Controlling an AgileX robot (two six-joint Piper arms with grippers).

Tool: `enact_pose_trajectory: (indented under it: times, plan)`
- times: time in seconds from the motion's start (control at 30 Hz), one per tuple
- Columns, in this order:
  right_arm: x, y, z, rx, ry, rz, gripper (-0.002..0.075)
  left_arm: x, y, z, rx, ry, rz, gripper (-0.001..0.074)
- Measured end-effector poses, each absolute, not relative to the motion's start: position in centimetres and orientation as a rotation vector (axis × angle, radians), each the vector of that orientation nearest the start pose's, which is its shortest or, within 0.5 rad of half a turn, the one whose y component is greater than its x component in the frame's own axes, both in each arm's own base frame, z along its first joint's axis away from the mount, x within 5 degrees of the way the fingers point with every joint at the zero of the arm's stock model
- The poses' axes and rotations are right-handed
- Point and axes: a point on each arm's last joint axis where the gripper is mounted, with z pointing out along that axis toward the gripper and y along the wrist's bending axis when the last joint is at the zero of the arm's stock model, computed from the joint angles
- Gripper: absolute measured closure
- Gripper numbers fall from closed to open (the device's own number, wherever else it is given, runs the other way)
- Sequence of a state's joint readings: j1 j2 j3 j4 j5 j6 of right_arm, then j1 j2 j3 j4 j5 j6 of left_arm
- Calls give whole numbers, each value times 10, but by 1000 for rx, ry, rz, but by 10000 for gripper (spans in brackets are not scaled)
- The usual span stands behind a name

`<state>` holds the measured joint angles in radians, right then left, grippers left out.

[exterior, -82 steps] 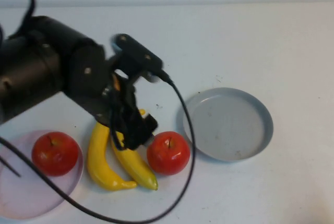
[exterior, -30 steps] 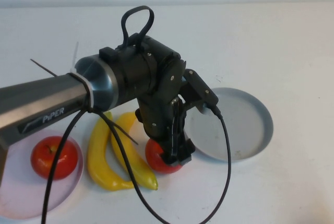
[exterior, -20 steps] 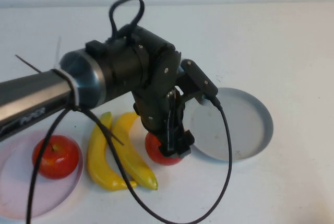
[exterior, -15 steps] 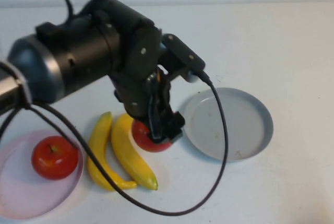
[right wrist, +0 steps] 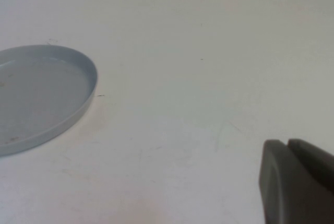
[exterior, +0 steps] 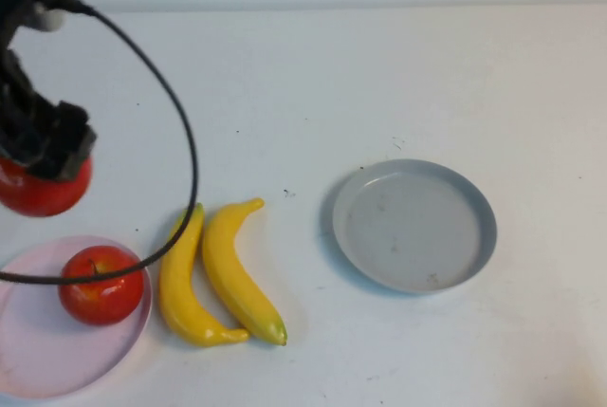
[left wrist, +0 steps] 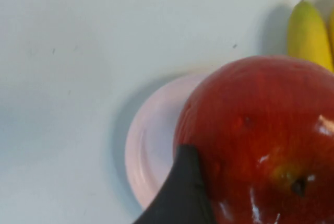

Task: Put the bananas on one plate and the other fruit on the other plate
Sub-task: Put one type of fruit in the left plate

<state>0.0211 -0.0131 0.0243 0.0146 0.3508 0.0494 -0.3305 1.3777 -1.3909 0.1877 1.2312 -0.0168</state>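
My left gripper (exterior: 40, 156) is at the far left, above the table, shut on a red apple (exterior: 43, 189) that fills the left wrist view (left wrist: 261, 140). It hangs just beyond the pale pink plate (exterior: 38, 369), which holds the other red apple (exterior: 101, 284); the plate also shows in the left wrist view (left wrist: 148, 151). Two yellow bananas (exterior: 213, 274) lie side by side on the table right of the pink plate. The grey-blue plate (exterior: 414, 225) lies right of the middle with nothing on it. My right gripper (right wrist: 287, 145) is shut, to the side of the grey-blue plate (right wrist: 36, 93).
The left arm's black cable (exterior: 180, 113) loops over the table between the gripper and the bananas. White tabletop lies around the plates.
My left gripper closed on the apple beside the bananas, lifted it and carried it left, from next to the grey-blue plate to above the far edge of the pink plate.
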Motion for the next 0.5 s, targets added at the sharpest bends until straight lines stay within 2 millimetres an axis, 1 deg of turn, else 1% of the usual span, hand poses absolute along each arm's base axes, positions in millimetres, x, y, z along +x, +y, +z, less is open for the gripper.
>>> enact_pose_trajectory:
  times: [0.1,0.17,0.23,0.3,0.37,0.5]
  plan:
    - [53,2,174,35,1846,63,743,248,-48,357,346,2708,180,172]
    - [53,2,174,35,1846,63,743,238,-37,341,306,2770,189,173]
    - [53,2,174,35,1846,63,743,228,-28,328,258,2820,184,173]
    - [53,2,174,35,1846,63,743,218,-21,316,216,2860,164,175]
    - [53,2,174,35,1846,63,743,212,-18,303,191,2882,140,175]
    - [53,2,174,35,1846,63,743,204,-15,270,191,2930,126,175]
